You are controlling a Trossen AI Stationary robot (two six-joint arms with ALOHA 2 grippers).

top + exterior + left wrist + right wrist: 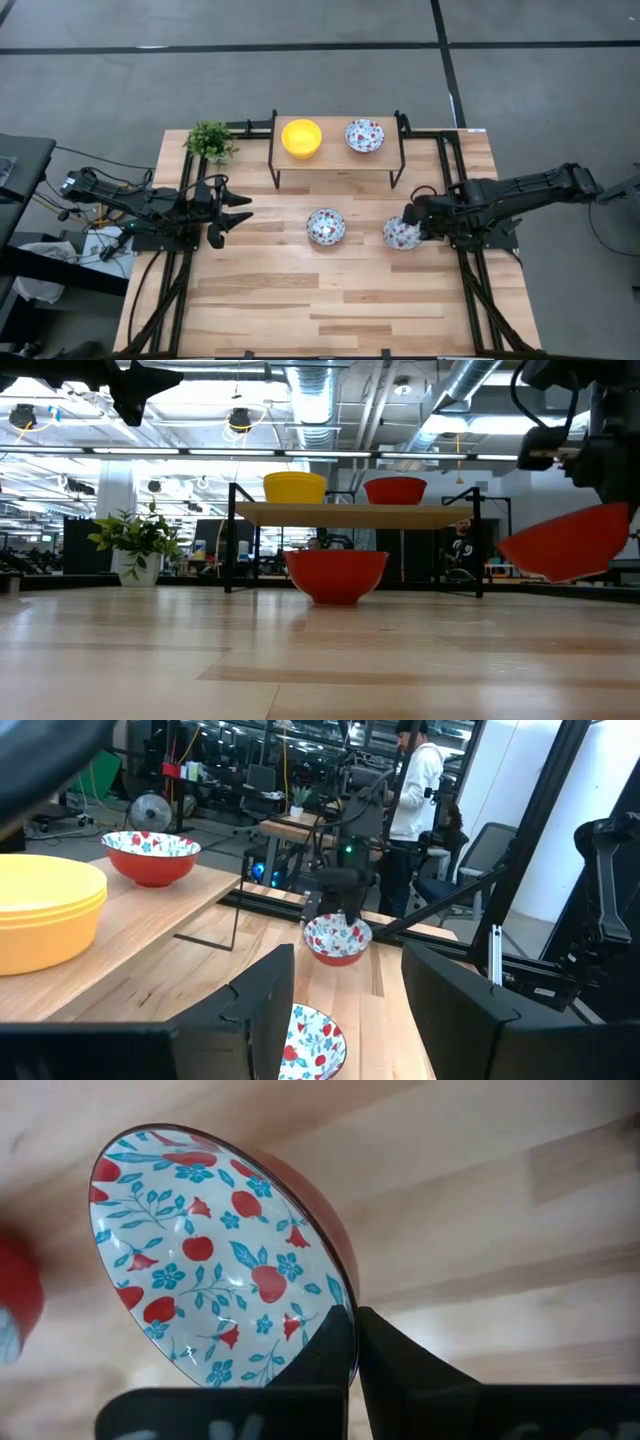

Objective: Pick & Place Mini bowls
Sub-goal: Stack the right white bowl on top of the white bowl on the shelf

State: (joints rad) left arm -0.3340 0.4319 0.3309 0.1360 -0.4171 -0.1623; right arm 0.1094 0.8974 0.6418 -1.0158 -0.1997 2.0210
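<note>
A stack of yellow mini bowls (pixel 301 138) and one floral mini bowl (pixel 364 135) stand on a low wooden shelf (pixel 335 160) at the far side. A second floral bowl (pixel 326 226) rests on its base at the table's middle. A third floral bowl (pixel 399 236) is at my right gripper (pixel 412 226), which is shut on it right of the middle bowl. The low view shows this bowl (pixel 570 542) red outside, off the table and tilted. My left gripper (pixel 238 211) hovers open near the table's left edge. My right gripper (pixel 355 1355) holds the third floral bowl by its rim (pixel 343 1320) on the side toward the table's right. One finger (pixel 325 1355) is inside the bowl and the other (pixel 405 1370) outside against the red wall. The fingers come from the right. The bowl is lifted clear and tilted.
A small green plant (pixel 210 140) stands at the far left corner, beside the shelf's black legs. The near half of the table (pixel 320 310) is bare wood. Black frame rails run along both sides. A person (pixel 415 790) stands in the room beyond the table.
</note>
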